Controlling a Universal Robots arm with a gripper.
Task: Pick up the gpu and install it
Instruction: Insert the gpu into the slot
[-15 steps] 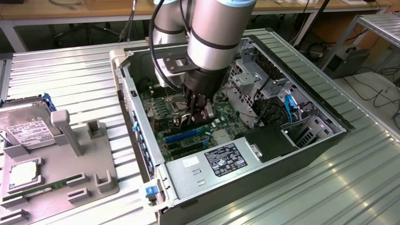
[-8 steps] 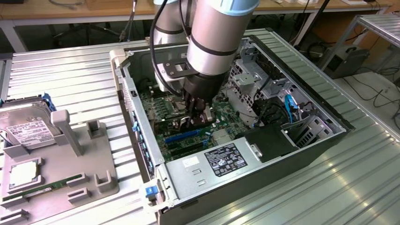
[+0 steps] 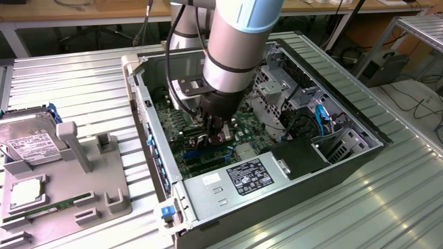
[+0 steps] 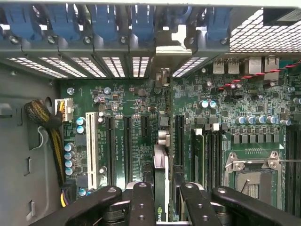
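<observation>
Black, thin, flat expansion card, the gpu [image 4: 160, 188], is sitting edge-on between the fingers [image 4: 142, 202] of the dark two-fingered gripper [image 4: 162, 207]; jaws are clamping on its two faces, card standing upright; silver metal end bracket [image 4: 172, 52] is reaching ahead of the hand toward the perforated rear wall of the case.

In the exterior view the gripper [image 3: 216, 136] is hanging low inside the open grey metal computer case [image 3: 360, 124], just above the green motherboard [image 4: 127, 113]; long dark expansion slots [image 4: 179, 134] are lying directly below and just beside the card's lower edge.

Risks, as judged: card edge is looking close to a slot but I cannot tell whether it is lined up; a slight skew could land the connector on the slot wall or on the small capacitors nearby; bracket could catch on the blue slot clips [image 4: 141, 21] ahead; thin card could pivot in the grip if pressed off-centre.
</observation>
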